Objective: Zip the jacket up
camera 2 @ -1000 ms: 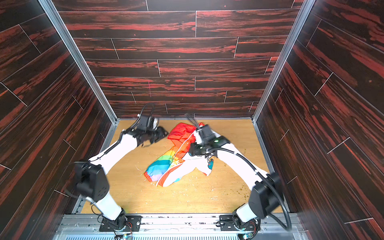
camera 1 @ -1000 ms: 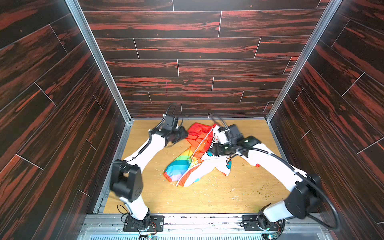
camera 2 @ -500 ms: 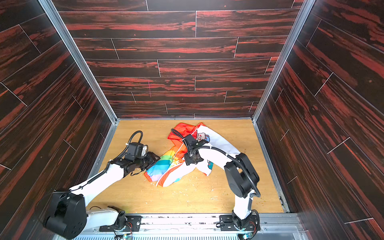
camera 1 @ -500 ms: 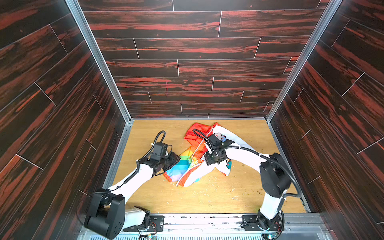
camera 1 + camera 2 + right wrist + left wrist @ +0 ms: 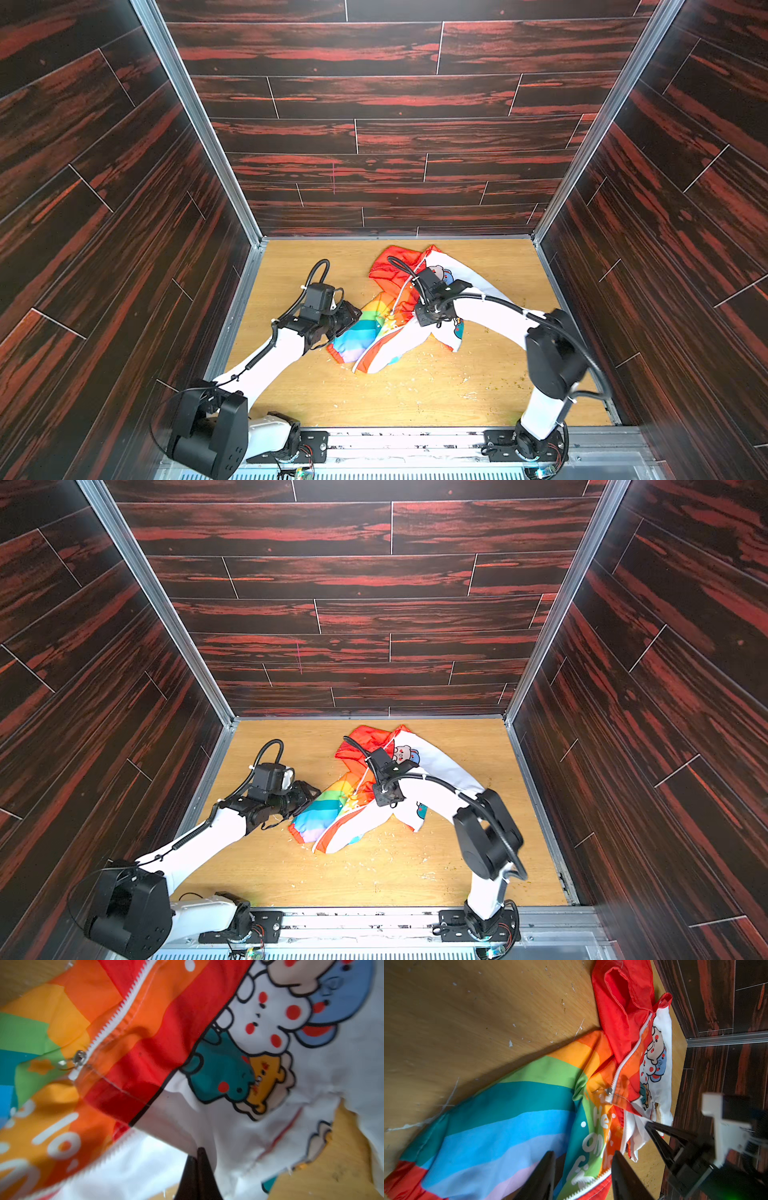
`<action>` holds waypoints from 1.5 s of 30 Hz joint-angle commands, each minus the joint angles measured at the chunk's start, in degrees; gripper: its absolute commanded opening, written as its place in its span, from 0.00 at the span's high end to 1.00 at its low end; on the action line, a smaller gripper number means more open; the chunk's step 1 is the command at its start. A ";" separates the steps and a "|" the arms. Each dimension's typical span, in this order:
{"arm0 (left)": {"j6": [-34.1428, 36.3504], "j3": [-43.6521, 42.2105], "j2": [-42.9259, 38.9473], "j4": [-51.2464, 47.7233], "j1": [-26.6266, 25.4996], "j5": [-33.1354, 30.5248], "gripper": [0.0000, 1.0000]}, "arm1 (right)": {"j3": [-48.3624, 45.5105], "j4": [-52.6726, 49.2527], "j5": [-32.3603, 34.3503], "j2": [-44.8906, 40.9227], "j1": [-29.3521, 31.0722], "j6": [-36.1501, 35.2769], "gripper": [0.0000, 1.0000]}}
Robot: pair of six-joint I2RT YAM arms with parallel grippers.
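Lying where: the jacket (image 5: 384, 332) (image 5: 326, 814) is crumpled on the wooden table (image 5: 415, 395), towards the back in both top views. Its rainbow half is nearest the left arm, its white cartoon half is under the right arm, and the orange-red hood (image 5: 388, 266) is farthest back.
Zip: the metal zip slider (image 5: 608, 1091) (image 5: 80, 1057) sits at the bottom end of a run of white teeth between rainbow and red cloth. Another run of teeth lies apart from it, along the red edge just beside the left fingers.
Left tool: the left gripper (image 5: 583, 1154) (image 5: 351, 318) has its fingers spread partway with nothing between them. It is poised over the white lettering on the rainbow panel; whether it touches the cloth cannot be told.
Right tool: the right gripper (image 5: 198, 1154) (image 5: 647, 1124) has its fingers pressed together, and white cloth puckers at their tips near the cartoon animals.
Around: white flecks (image 5: 419, 361) are scattered on the table near the hem. Dark red wood-pattern walls (image 5: 374, 124) stand on three sides.
In the way: the right arm crosses above the white half and hides part of it in both top views.
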 commanded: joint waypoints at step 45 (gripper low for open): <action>3.79 -28.12 -22.18 21.87 -11.53 -12.55 0.34 | 4.53 9.57 -26.95 2.79 -8.02 3.63 0.38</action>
